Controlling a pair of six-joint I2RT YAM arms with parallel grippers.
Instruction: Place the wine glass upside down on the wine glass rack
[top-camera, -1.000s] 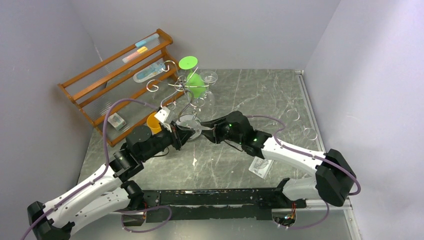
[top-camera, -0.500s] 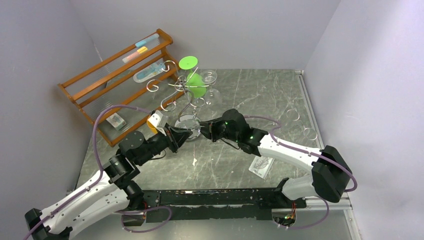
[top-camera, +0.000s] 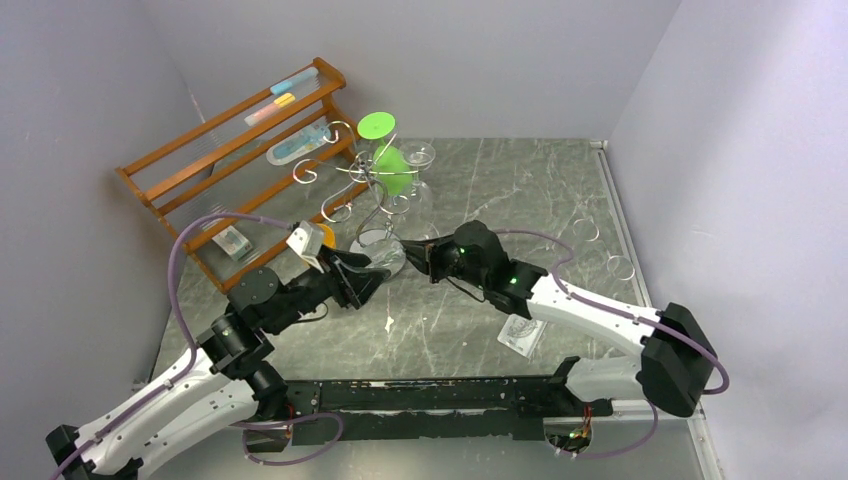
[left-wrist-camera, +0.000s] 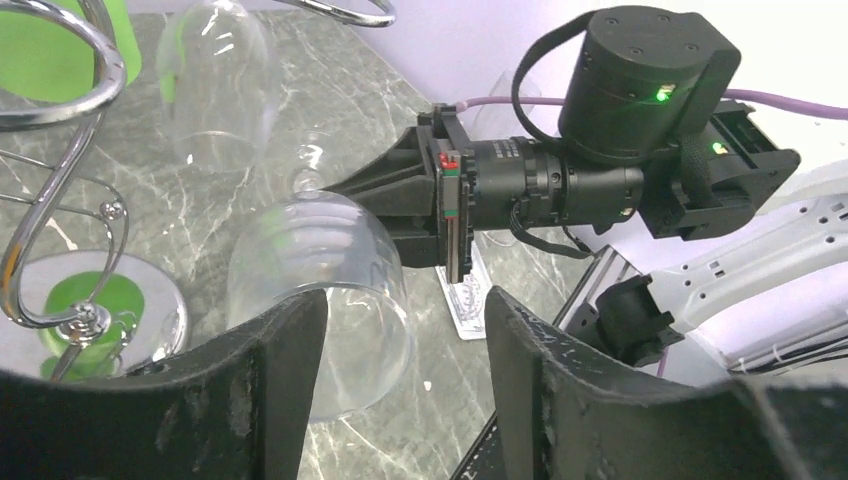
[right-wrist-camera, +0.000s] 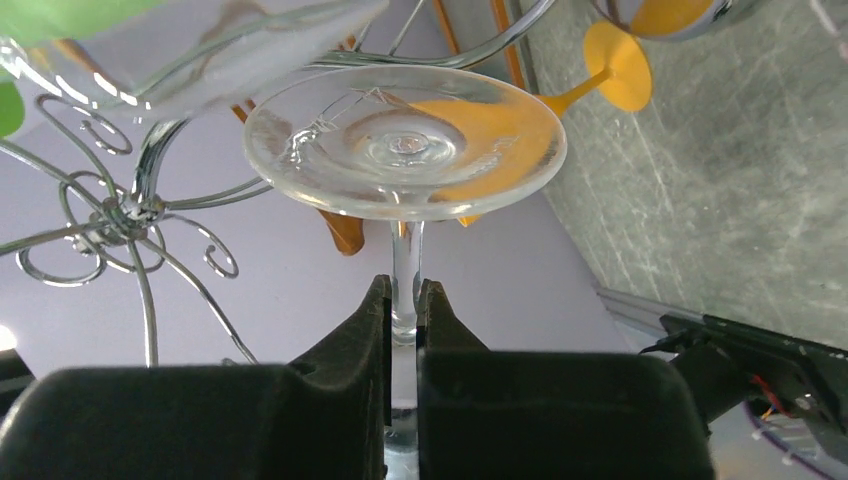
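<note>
A clear wine glass (top-camera: 388, 256) hangs tilted just in front of the chrome wine glass rack (top-camera: 365, 190). My right gripper (right-wrist-camera: 403, 290) is shut on its thin stem, with the round foot (right-wrist-camera: 405, 140) beyond the fingertips. The bowl (left-wrist-camera: 320, 290) turns its mouth toward my left gripper (left-wrist-camera: 400, 305). That gripper is open, and the bowl's rim lies by its left finger (left-wrist-camera: 270, 370). From above, the left gripper (top-camera: 372, 272) and right gripper (top-camera: 420, 255) face each other across the glass. The rack's spiral arms (left-wrist-camera: 60, 100) and shiny base (left-wrist-camera: 150, 310) stand close behind.
A green glass (top-camera: 393, 165) hangs upside down on the rack beside a clear one (top-camera: 418, 155). Behind it, at the left wall, stands a brown wooden shelf rack (top-camera: 235, 150), with an orange glass (top-camera: 322, 242) near it. Clear glasses (top-camera: 585, 230) stand at the right, and a small packet (top-camera: 522, 335) lies near the front.
My left gripper has opened off the bowl and drawn back a little. The right gripper has closed on the stem and now carries the glass alone.
</note>
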